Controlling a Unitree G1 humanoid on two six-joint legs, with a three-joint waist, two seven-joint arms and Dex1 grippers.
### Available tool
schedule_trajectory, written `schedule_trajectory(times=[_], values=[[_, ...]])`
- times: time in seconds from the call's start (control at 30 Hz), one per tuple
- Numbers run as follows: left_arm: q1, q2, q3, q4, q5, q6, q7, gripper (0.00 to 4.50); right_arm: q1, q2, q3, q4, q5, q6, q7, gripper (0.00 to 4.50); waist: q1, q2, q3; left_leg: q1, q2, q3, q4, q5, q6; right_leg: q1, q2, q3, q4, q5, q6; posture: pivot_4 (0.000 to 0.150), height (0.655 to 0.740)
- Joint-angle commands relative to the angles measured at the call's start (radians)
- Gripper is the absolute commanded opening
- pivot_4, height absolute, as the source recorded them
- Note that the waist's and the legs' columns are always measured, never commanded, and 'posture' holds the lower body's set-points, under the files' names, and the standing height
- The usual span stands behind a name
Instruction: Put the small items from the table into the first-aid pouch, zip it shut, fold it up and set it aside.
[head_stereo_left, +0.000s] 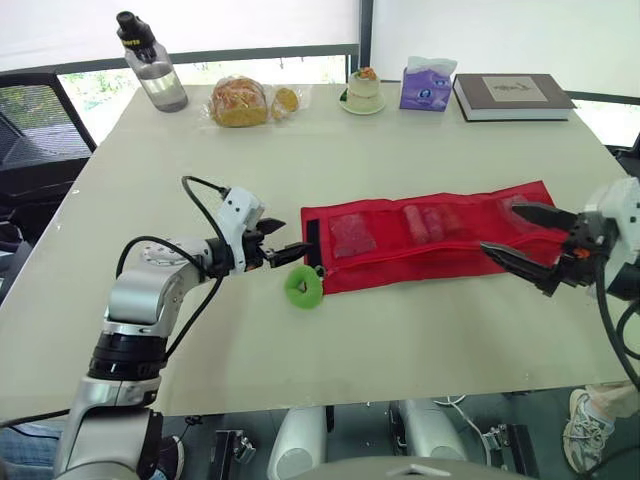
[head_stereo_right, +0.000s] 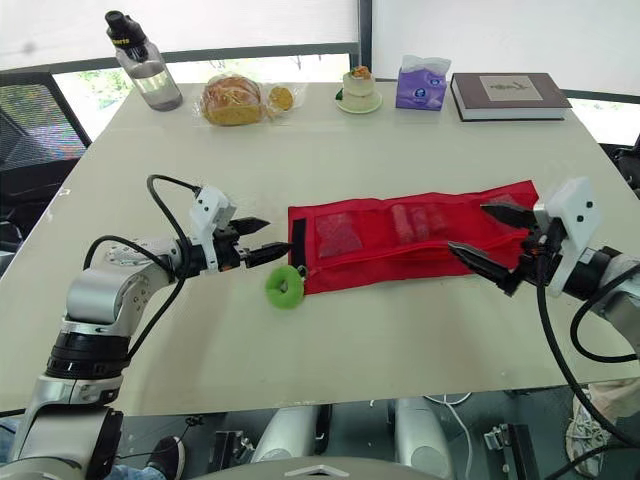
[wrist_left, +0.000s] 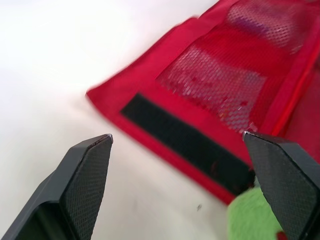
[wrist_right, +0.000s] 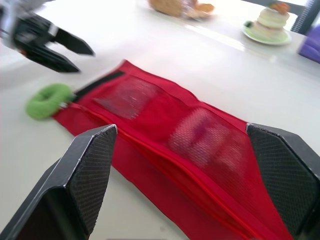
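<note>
**Both claws spread at the two ends of the red pouch**

The red pouch (head_stereo_left: 430, 240) lies flat and unfolded on the bench (head_stereo_left: 400, 340), a little to my right of the middle, with its long side running from left to right. Through its mesh pockets I see a flat pink pack (head_stereo_left: 352, 236) near the left end and some pale rolls (head_stereo_left: 428, 222) more to the middle. A black strip (head_stereo_left: 312, 243) crosses the left end. A green ring (head_stereo_left: 304, 288) lies on the bench and touches the near left corner of the pouch. I cannot tell if it is fastened to it.

My left claw (head_stereo_left: 296, 238) is spread wide and holds nothing. It points at the left end of the pouch, just beside the black strip and just above the green ring. My right claw (head_stereo_left: 497, 227) is also spread wide and empty. It points at the right end, with its fingers (wrist_right: 90, 175) over the red cloth.

Along the far edge of the bench, well apart from the pouch, stand a bottle (head_stereo_left: 150, 62), a bag of bread (head_stereo_left: 240, 100), a small cake on a plate (head_stereo_left: 363, 92), a purple pack of tissues (head_stereo_left: 427, 84) and a book (head_stereo_left: 512, 96).
</note>
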Motion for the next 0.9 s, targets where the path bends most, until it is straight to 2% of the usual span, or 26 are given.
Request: schedule_trajectory(times=[0.03, 0.27, 0.5, 0.6, 0.87, 0.9], values=[[-0.005, -0.001, 0.049, -0.001, -0.019, 0.069, 0.045, 4.50, -0.035, -0.012, 0.003, -0.045, 0.043, -0.010, -0.012, 4.39, 0.001, 0.000, 0.000, 0.000, 0.000, 0.000, 0.000, 0.000, 0.000, 0.000, 0.000, 0.000, 0.000, 0.000, 0.000, 0.150, 0.7400], [-0.030, -0.064, 0.090, 0.002, -0.097, 0.262, 0.115, 4.50, -0.091, 0.005, 0.067, -0.072, 0.081, -0.016, -0.060, 4.39, 0.002, 0.000, 0.000, 0.000, 0.000, -0.001, 0.000, 0.000, 0.000, 0.000, 0.000, -0.001, 0.000, 0.000, 0.000, 0.150, 0.7400], [-0.101, -0.222, 0.157, 0.008, -0.292, 0.597, 0.143, 4.50, -0.119, 0.015, 0.126, -0.065, 0.067, -0.043, -0.086, 4.39, 0.008, -0.001, 0.000, 0.000, -0.001, -0.002, 0.002, 0.000, 0.000, 0.002, -0.001, -0.002, 0.000, 0.000, 0.000, 0.150, 0.7400], [-0.135, -0.301, 0.217, 0.061, -0.335, 0.707, 0.180, 4.50, -0.119, 0.028, 0.148, -0.063, 0.058, -0.057, -0.096, 4.39, 0.006, -0.001, 0.000, 0.000, -0.001, -0.002, 0.002, 0.000, 0.000, 0.002, -0.001, -0.002, 0.000, 0.000, 0.000, 0.150, 0.7400], [-0.218, -0.395, 0.362, 0.182, -0.384, 0.793, 0.229, 4.50, -0.113, 0.047, 0.180, -0.085, 0.052, -0.070, -0.118, 4.39, 0.005, -0.001, 0.000, 0.000, -0.002, -0.002, 0.002, 0.000, 0.000, 0.002, -0.001, -0.002, 0.000, 0.000, 0.000, 0.150, 0.7400], [-0.224, -0.401, 0.374, 0.190, -0.387, 0.793, 0.234, 4.23, -0.111, 0.048, 0.180, -0.086, 0.050, -0.071, -0.119, 4.46, 0.005, -0.001, 0.000, 0.000, -0.002, -0.002, 0.002, 0.000, 0.000, 0.002, -0.001, -0.002, 0.000, 0.000, 0.000, 0.150, 0.7400]])
